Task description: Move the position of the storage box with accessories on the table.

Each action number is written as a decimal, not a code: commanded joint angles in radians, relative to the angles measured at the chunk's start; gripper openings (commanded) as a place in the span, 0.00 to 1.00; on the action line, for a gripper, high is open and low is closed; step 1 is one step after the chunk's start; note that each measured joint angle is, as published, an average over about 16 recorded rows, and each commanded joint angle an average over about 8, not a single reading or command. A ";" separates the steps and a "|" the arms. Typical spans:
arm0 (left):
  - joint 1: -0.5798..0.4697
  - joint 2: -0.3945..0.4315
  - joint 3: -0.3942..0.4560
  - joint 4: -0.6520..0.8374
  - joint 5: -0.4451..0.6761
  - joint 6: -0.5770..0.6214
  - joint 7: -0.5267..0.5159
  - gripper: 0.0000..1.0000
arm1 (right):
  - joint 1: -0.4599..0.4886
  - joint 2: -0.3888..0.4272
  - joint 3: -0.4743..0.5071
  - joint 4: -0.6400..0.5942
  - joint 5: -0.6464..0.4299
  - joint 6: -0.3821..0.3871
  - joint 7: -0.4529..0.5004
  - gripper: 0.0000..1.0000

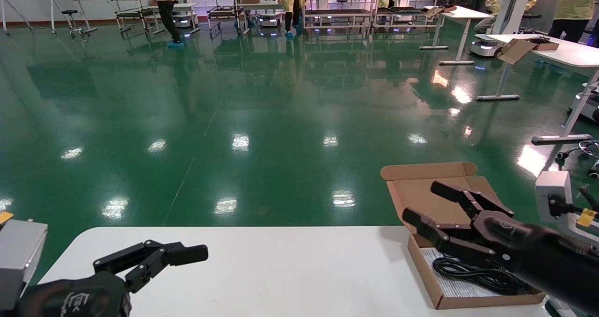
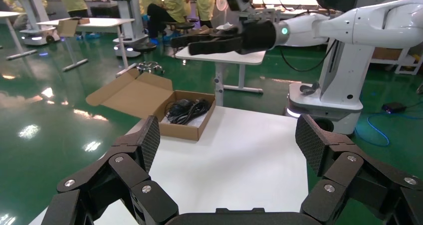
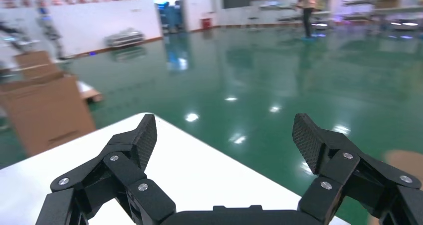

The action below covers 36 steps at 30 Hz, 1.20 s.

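The brown cardboard storage box (image 1: 468,303) sits at the right end of the white table (image 1: 281,270), its flap lid (image 1: 421,190) open and hanging past the far edge. A coiled black cable (image 1: 472,272) lies in it on a white printed sheet (image 1: 449,284); I cannot make out the mouse. My right gripper (image 1: 423,202) is open and empty, held above the box's left side. My left gripper (image 1: 187,254) is open and empty, high over the table's left end. The left wrist view shows the box (image 2: 179,130), cable (image 2: 187,110) and right gripper (image 2: 199,40) high above them.
The table's far edge (image 1: 234,227) drops to green floor. Distant white desks (image 1: 561,50) carry other cardboard boxes. My white base (image 2: 324,95) stands behind the table in the left wrist view. Large cartons (image 3: 47,105) stand far off in the right wrist view.
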 commanded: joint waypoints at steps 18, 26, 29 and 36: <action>0.000 0.000 0.000 0.000 0.000 0.000 0.000 1.00 | -0.089 0.079 0.204 0.390 -0.175 -0.226 0.199 1.00; 0.000 0.000 0.000 0.000 0.000 0.000 0.000 1.00 | -0.122 0.109 0.281 0.537 -0.240 -0.311 0.274 1.00; 0.000 0.000 0.000 0.000 0.000 0.000 0.000 1.00 | -0.129 0.115 0.297 0.569 -0.255 -0.331 0.287 1.00; 0.000 0.000 0.000 0.000 0.000 0.000 0.000 1.00 | -0.133 0.118 0.303 0.576 -0.261 -0.336 0.289 1.00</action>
